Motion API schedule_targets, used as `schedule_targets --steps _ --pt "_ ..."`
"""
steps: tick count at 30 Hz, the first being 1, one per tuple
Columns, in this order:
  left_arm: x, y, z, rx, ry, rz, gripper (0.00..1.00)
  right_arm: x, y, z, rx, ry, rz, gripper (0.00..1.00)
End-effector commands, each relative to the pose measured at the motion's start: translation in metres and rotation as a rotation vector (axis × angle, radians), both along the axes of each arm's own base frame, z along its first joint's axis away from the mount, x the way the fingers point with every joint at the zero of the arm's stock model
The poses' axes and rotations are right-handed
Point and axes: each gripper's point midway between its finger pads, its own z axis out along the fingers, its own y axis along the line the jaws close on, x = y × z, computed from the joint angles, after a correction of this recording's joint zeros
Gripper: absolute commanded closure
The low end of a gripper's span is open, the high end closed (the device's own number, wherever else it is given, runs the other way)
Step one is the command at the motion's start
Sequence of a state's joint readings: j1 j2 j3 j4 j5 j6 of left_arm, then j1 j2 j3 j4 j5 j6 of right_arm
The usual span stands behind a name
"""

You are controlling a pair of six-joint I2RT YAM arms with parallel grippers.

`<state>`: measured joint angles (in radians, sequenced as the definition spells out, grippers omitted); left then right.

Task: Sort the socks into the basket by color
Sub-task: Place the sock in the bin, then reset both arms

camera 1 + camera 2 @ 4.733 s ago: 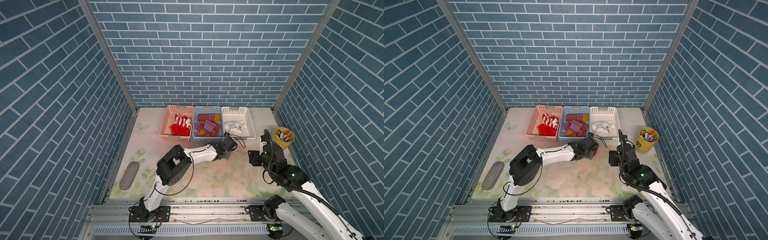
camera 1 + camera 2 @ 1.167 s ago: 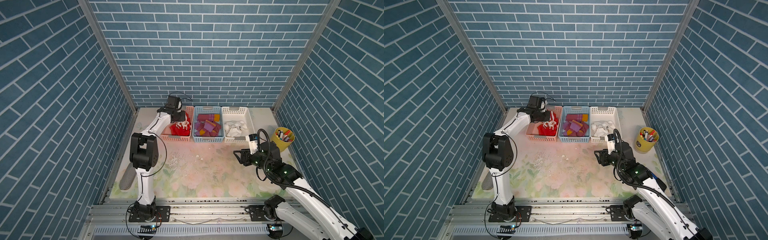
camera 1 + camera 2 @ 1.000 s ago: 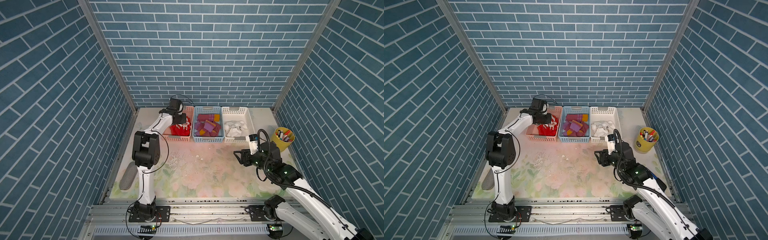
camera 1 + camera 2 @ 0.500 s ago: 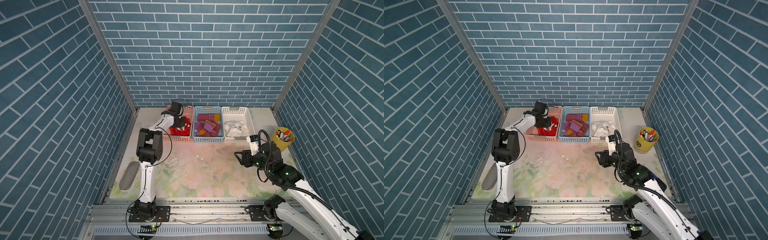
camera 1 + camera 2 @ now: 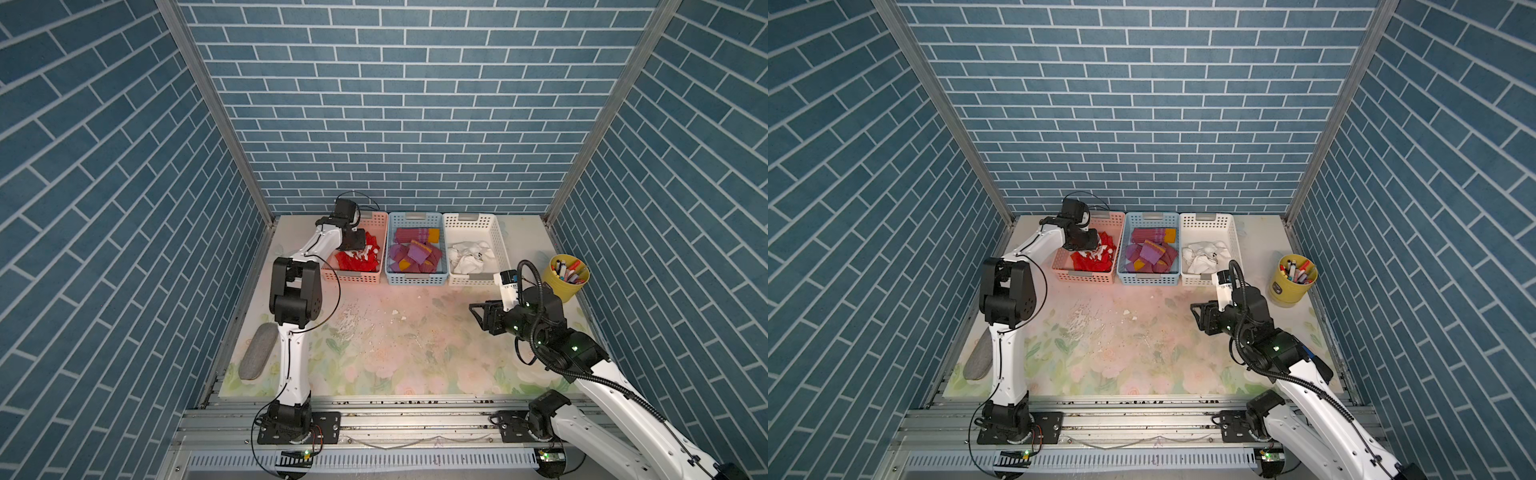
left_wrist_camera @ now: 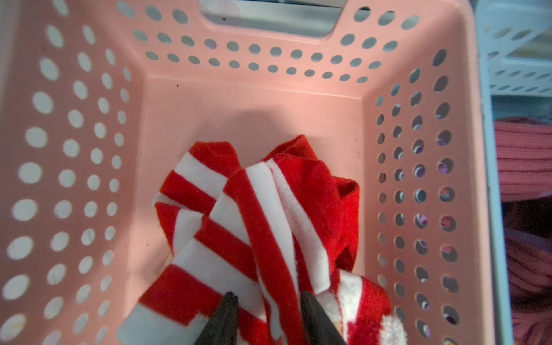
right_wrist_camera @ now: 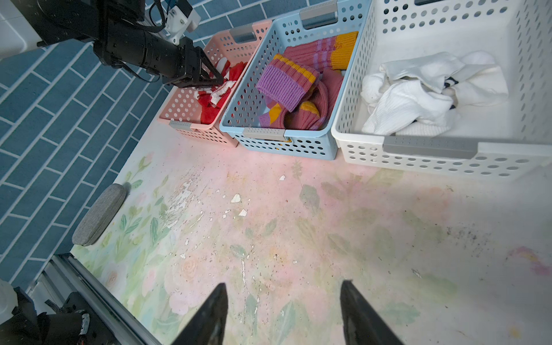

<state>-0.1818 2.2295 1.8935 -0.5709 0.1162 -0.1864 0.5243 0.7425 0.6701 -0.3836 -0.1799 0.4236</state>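
Left claw [image 6: 268, 295] hung part-spread low inside pink basket [image 6: 251, 101]. Red-striped sock [image 6: 263, 209] lay slack between tips on basket floor, likely released where reds belonged. Right claw [image 7: 283, 286] stood spread, empty, over counter [image 7: 298, 224], apparently out of left arm's way.

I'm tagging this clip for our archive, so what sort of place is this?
Probably a staged robot test booth, not a real home: brick-print panel walls meeting at metal posts, an aluminium rail carrying both arm bases, and a floral table mat.
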Motion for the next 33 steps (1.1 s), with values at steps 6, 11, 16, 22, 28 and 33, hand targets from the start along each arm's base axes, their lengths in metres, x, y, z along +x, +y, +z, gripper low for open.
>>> schedule_targets --steps 6,11,16,22,28,33 --pt "-0.016 -0.003 0.093 -0.068 -0.202 -0.022 0.5 0.0 -0.004 0.002 0.003 0.012 -0.026 0.39" --pt "-0.033 0.001 0.139 -0.077 -0.296 -0.011 0.51 0.002 -0.003 0.001 -0.011 0.013 -0.021 0.38" --pt "-0.066 0.005 0.181 -0.051 -0.437 0.033 0.44 0.003 -0.002 0.003 -0.016 0.002 -0.016 0.36" --pt "-0.136 0.027 0.216 0.06 -0.58 0.14 0.4 0.003 -0.005 0.004 -0.074 0.012 0.0 0.32" --pt "-0.198 0.05 0.224 0.043 -0.617 0.18 0.33 0.007 -0.004 0.01 -0.122 -0.004 0.02 0.28" --pt "-0.222 0.049 0.213 0.021 -0.58 0.145 0.25 0.015 -0.001 0.009 -0.123 -0.001 0.014 0.27"
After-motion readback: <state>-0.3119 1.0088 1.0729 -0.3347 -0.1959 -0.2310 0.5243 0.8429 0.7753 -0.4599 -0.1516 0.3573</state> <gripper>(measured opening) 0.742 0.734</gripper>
